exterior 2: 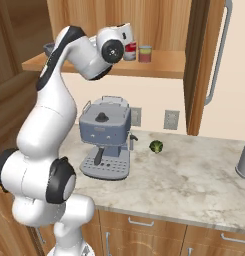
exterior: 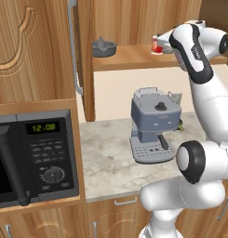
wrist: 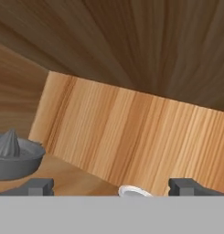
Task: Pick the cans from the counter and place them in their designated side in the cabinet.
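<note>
setting: beige, grey-veined marble counter (exterior 2: 194, 175) under a light-brown wooden wall cabinet (exterior: 129, 58), doors open.
cans: bright red tin with white label (exterior 2: 130, 51) at the gripper (wrist: 111, 186); darker red tin (exterior 2: 145, 53) just beside, both on the shelf.
gripper: fingers spread either side of a white rim; open and clear of the can.
step: likely released the second can; next, withdraw.
hidden: wrist covers much of the bright can.
</note>
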